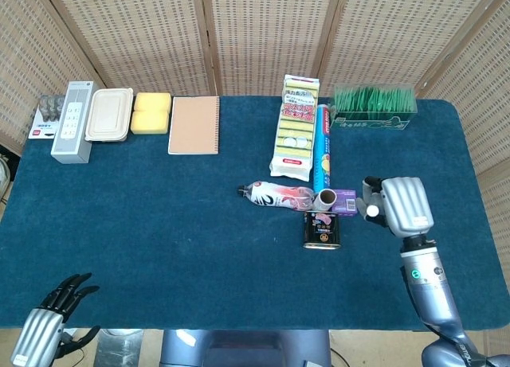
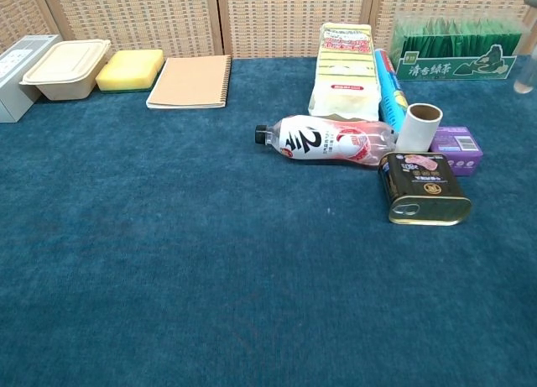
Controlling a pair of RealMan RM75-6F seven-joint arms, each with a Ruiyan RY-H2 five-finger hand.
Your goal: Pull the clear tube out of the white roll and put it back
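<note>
I see the white roll [image 1: 326, 198] standing upright on the blue surface [image 1: 159, 216], touching the purple box [image 1: 345, 201], with the tin [image 1: 321, 229] just at its 6 o'clock. My right robot hand [image 1: 398, 205] hovers at the roll's 3 o'clock clamped on the clear tube [image 2: 525, 75]. My left robot hand [image 1: 54, 315] hangs off the surface's near-left corner, fingers apart, holding nothing.

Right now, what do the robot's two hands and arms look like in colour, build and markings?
The right hand has a ribbed silver-grey back and pale fingertips. Its forearm is a blue-grey metallic tube with a dark wrist band and a small green light. The left hand has black, segmented fingers on a silver-grey palm shell, with dark cabling showing beside it. No sleeves or readable markings show.
</note>
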